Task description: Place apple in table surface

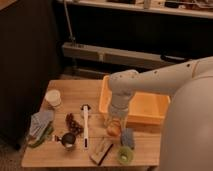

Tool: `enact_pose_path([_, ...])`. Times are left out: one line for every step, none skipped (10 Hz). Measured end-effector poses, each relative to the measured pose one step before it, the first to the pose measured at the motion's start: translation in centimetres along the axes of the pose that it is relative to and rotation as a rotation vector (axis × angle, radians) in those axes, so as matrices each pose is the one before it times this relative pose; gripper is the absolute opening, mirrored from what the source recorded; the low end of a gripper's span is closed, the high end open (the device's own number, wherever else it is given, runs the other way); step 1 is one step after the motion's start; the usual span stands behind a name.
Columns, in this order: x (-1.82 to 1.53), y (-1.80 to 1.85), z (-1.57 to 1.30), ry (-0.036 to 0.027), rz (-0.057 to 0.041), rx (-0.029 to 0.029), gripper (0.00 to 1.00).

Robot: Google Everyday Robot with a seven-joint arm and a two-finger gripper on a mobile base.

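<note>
White arm reaches down from the right, w/ the tool low over the tabletop, just in front of the orange bin's near-left corner. Its fingers are clamped on the apple (orange-red, small, round), which shows between and just below them. Apple is right by the wood surface; can't tell if it's touching or a hair above.

Just beside the apple on the right: a small blue-grey object, type unclear. In front of that, near the front edge, a green cup. To the left of the cup, a flat brownish block lying at an angle, also near the front edge.

Further left, approx. mid-tabletop, a long white utensil lies front-to-back, w/ its rounded end at the far side. Next to it on the left, a dark reddish cluster (looks like grapes, not certain). In front of that, a small dark metal cup.

Far left: a grey cloth w/ something green under its front edge. Behind it, a white paper cup stands upright near the back-left corner.

Bin takes up the back-right part of the tabletop; its inside is partly hidden by the arm.
</note>
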Motion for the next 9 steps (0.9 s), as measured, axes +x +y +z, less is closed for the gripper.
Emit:
enact_pose_path([-0.233, -0.097, 0.198, -0.00396, 0.00155, 0.00122, 0.00])
enact_pose_path([-0.313, -0.126, 0.382, -0.00602, 0.00026, 0.00177, 0.00])
enact_pose_path([-0.237, 0.110, 0.478, -0.00362, -0.00367, 0.00443, 0.00])
enact_pose_path([-0.299, 0.192, 0.534, -0.00514, -0.00383, 0.00660, 0.00])
enact_pose_path([-0.264, -0.099, 0.342, -0.00465, 0.00152, 0.00488, 0.00])
enact_pose_path([-0.199, -0.093, 0.276, -0.00311, -0.00083, 0.00252, 0.00])
enact_pose_path([-0.169, 0.080, 0.178, -0.00261, -0.00394, -0.00329, 0.00])
enact_pose_path([-0.125, 0.003, 0.240, 0.00205, -0.01546, -0.00490, 0.02])
enact_pose_path([0.007, 0.142, 0.244, 0.00586, -0.01877, -0.01463, 0.08])
